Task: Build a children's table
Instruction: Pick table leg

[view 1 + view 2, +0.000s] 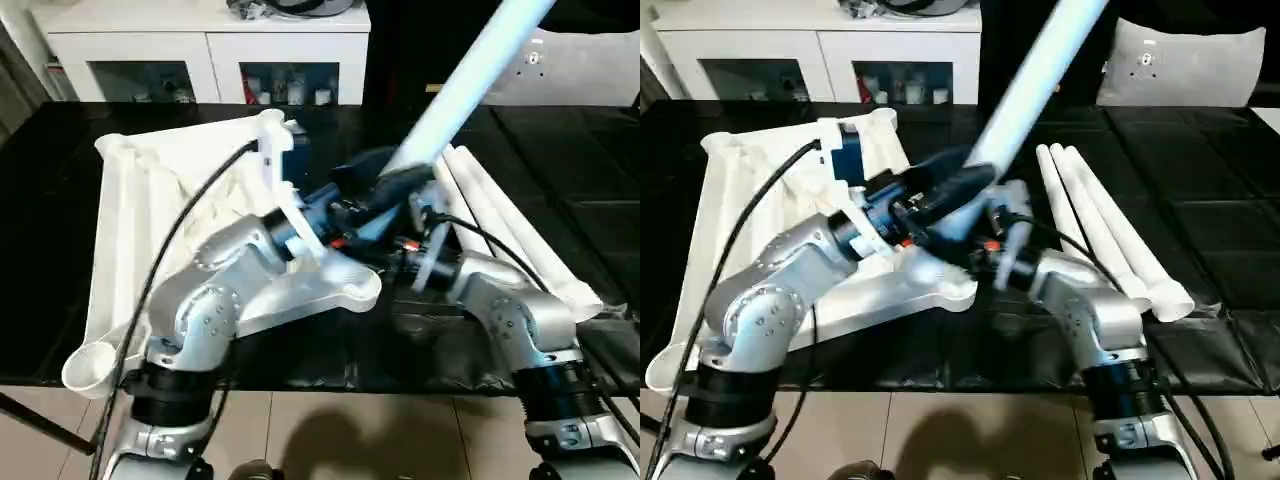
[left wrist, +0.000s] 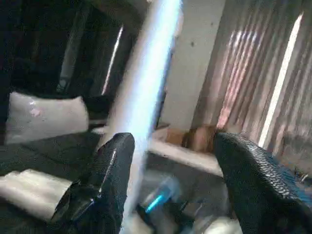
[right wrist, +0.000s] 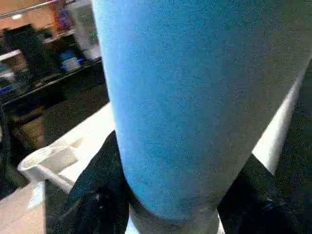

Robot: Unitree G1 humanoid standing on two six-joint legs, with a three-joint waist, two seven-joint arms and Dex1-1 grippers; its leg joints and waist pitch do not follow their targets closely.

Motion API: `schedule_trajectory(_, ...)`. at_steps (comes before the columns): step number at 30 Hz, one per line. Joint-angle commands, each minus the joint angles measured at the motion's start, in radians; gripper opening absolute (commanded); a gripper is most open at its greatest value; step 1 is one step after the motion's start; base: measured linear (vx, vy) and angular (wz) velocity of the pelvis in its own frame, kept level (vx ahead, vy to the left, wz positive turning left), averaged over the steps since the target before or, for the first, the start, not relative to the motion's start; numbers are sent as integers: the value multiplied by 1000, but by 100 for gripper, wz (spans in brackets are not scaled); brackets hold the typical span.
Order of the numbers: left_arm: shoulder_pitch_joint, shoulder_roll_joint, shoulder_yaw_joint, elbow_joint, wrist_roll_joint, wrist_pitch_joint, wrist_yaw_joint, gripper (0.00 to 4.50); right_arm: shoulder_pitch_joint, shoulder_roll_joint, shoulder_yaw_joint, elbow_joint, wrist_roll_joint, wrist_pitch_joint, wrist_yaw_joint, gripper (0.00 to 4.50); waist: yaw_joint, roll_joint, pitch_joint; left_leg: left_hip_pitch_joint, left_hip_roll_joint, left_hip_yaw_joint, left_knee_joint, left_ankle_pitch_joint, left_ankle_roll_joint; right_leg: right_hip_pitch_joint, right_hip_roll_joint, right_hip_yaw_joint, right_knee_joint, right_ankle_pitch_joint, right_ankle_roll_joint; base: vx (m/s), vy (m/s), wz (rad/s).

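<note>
**Leg over the near corner socket, left grip is off**

Landmark: tabletop (image 1: 150, 230), lying ribs-up on the black work surface (image 1: 1200, 340).

- Raised leg (image 1: 470, 80) stands tilted, its foot down by the tabletop's near corner socket (image 1: 345, 285), its top leaning up and away from the tabletop. I can't tell whether it is seated; both wrists hide the joint.
- Right gripper (image 3: 170, 204): black fingers on either side of the leg's lower end, pinching it. Holding, as far as I can see.
- Left gripper (image 2: 170, 185): fingers spread, the leg passing between them near one pad, with a clear gap to the other. Not gripping.
- Three spare legs (image 1: 1110, 220) lie side by side on the work surface, beyond the tabletop's right edge.
- Empty socket at the tabletop's other near corner (image 1: 90, 365), overhanging the work surface's front edge.

Risks, my read:
- Only one gripper is holding a long leaning leg low down. It could swing or twist in the pads.
- Pushing in at this tilt could jam it in the socket, or skid the tabletop.
- That overhanging corner could tip if pressed down.
- The left arm's cable (image 1: 180, 230) crosses the tabletop and could snag.
</note>
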Motion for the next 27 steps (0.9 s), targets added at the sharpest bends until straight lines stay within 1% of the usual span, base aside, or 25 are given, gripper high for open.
schedule_trajectory(1,15,62,14,22,77,-15,-21,301,9,-13,-10,4,-37,-31,-38,191,1,-13,-70,10,44,-6,-67,-37,39,52,-71,41,-73,1,-220,0,0,0)
schedule_trajectory(2,23,107,-3,38,120,-22,-33,301,12,-23,5,12,-69,-46,-56,191,2,-12,-70,11,46,-7,-68,-45,29,51,-71,41,-76,-10,-209,0,0,0)
schedule_trajectory(3,30,135,-16,48,145,-25,-43,301,12,-30,16,17,-89,-45,-70,191,0,-10,-69,13,45,-7,-71,-48,18,49,-68,40,-75,-18,-204,0,0,0)
schedule_trajectory(4,41,173,-39,58,174,-31,-58,301,11,-36,30,22,-117,-42,-88,191,-1,-8,-70,13,45,-7,-70,-49,13,49,-69,41,-75,-18,-202,0,0,0)
schedule_trajectory(5,54,212,-67,68,206,-40,-77,301,12,-42,41,21,-132,-34,-93,191,0,-6,-71,16,44,-7,-71,-51,6,48,-67,40,-74,-15,-199,0,0,0)
schedule_trajectory(6,82,284,-116,79,249,-45,-118,301,14,-38,45,13,-140,-36,-106,191,0,-4,-71,16,46,-8,-73,-54,2,48,-70,41,-72,-6,-205,0,0,0)
schedule_trajectory(7,86,293,-122,79,253,-45,-124,301,14,-37,45,12,-141,-39,-109,191,2,-2,-72,16,48,-9,-73,-53,1,47,-70,41,-70,-1,-203,0,0,0)
schedule_trajectory(8,104,331,-150,81,271,-42,-149,301,14,-30,41,8,-144,-54,-122,191,0,-1,-72,17,48,-8,-74,-59,1,44,-69,41,-68,14,-207,0,0,0)
schedule_trajectory(9,105,333,-151,81,272,-42,-151,301,14,-29,41,8,-145,-55,-123,191,-1,-1,-72,16,48,-8,-74,-54,0,46,-70,41,-66,24,-210,0,0,0)
schedule_trajectory(10,120,362,-176,89,294,-42,-162,301,12,-17,30,9,-140,-81,-128,191,-1,0,-72,16,48,-7,-74,-55,-4,45,-70,41,-66,34,-221,0,0,0)
schedule_trajectory(11,135,384,-198,102,317,-51,-172,301,10,-12,27,7,-137,-87,-129,191,3,1,-73,19,49,-7,-74,-62,-4,44,-72,41,-68,33,-223,0,0,0)
schedule_trajectory(12,146,398,-213,116,341,-66,-180,274,8,-9,27,6,-139,-100,-129,191,2,0,-70,18,49,-7,-77,-82,-5,43,-72,42,-67,23,-227,0,0,0)
schedule_trajectory(13,164,411,-233,146,381,-106,-194,267,7,3,23,14,-148,-171,-121,191,4,0,-68,18,50,-7,-78,-100,-6,42,-74,42,-72,-1,-223,0,0,0)
schedule_trajectory(15,177,415,-245,170,392,-111,-205,267,8,3,27,15,-151,-173,-119,191,2,0,-68,18,50,-6,-79,-111,-12,43,-75,43,-71,-15,-219,0,0,0)
schedule_trajectory(16,177,415,-245,170,392,-111,-205,250,8,3,27,15,-151,-173,-119,191,2,2,-68,19,51,-8,-81,-114,-18,44,-74,43,-70,-18,-218,0,0,0)
schedule_trajectory(17,181,417,-250,181,402,-123,-209,233,9,3,28,14,-148,-174,-112,191,1,0,-69,19,51,-8,-82,-115,-19,44,-74,43,-70,-10,-221,0,0,0)
schedule_trajectory(18,180,419,-255,195,404,-110,-207,233,10,4,26,11,-143,-178,-108,191,1,-3,-69,19,51,-7,-82,-114,-18,44,-74,43,-70,-6,-223,0,0,0)
schedule_trajectory(19,178,421,-262,215,415,-111,-203,221,14,7,20,5,-136,-187,-98,191,3,-1,-68,19,51,-7,-82,-120,-16,43,-75,43,-70,-10,-226,0,0,0)
schedule_trajectory(21,174,421,-269,242,426,-101,-192,214,18,11,11,-4,-122,-188,-88,191,2,-2,-68,17,49,-7,-82,-119,-11,44,-75,44,-70,-12,-227,0,0,0)
schedule_trajectory(22,171,418,-272,264,441,-126,-183,214,22,14,7,-9,-112,-188,-78,191,2,-3,-68,16,49,-7,-82,-118,-9,45,-76,44,-71,-12,-227,0,0,0)
schedule_trajectory(24,167,407,-270,295,458,-166,-188,186,28,10,14,-12,-104,-191,-57,191,3,-1,-70,16,51,-9,-80,-109,-3,45,-77,44,-70,2,-228,0,0,0)
schedule_trajectory(25,165,402,-268,308,468,-189,-192,186,32,5,23,-10,-105,-194,-48,191,2,-2,-69,16,51,-9,-81,-106,-1,45,-76,43,-70,8,-230,0,0,0)
schedule_trajectory(27,164,399,-267,315,469,-200,-202,174,35,0,33,-10,-107,-189,-40,191,3,-2,-70,15,51,-8,-80,-102,1,46,-78,43,-69,18,-234,0,0,0)
